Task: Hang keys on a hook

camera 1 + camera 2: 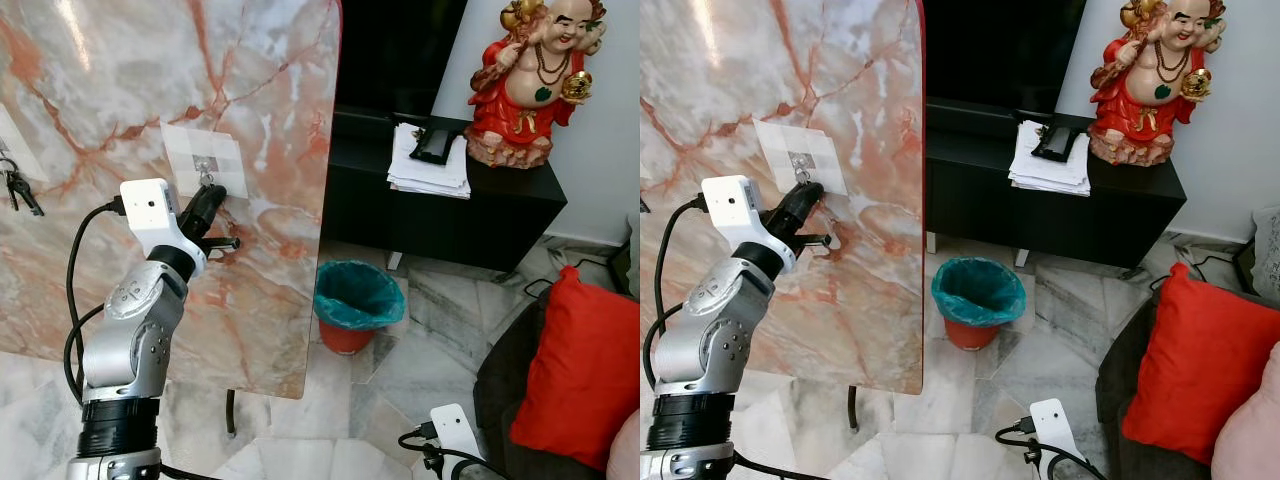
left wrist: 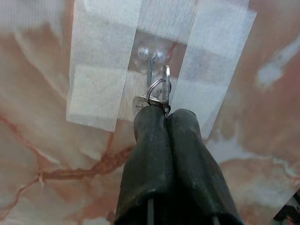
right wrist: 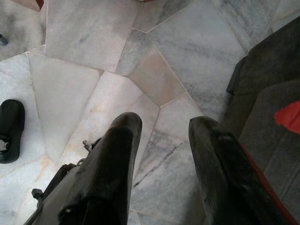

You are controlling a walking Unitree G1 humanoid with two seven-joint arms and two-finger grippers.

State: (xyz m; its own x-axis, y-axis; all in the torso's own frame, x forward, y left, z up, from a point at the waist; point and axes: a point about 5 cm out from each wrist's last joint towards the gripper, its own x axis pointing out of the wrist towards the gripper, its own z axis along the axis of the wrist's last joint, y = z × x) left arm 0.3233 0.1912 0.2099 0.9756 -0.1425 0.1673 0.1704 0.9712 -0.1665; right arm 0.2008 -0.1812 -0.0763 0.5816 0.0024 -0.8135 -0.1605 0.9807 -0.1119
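A clear hook point(image 2: 151, 63) is taped with white strips to the upright marble panel point(image 1: 120, 80). My left gripper point(image 2: 166, 112) is raised to it and shut on a silver key ring point(image 2: 157, 89). The ring touches the hook's prong, and I cannot tell whether it is looped over it. From the head, the left gripper point(image 1: 212, 192) sits just below the hook point(image 1: 207, 172). My right gripper point(image 3: 161, 124) hangs low over the marble floor, open and holding nothing. Another bunch of keys point(image 1: 20, 190) hangs at the panel's far left.
A teal-lined bin point(image 1: 358, 295) stands on the floor right of the panel. Behind it a black cabinet point(image 1: 500, 210) carries papers point(image 1: 430, 165) and a red statue point(image 1: 525, 80). A red cushion point(image 1: 585, 370) lies on a dark sofa at right.
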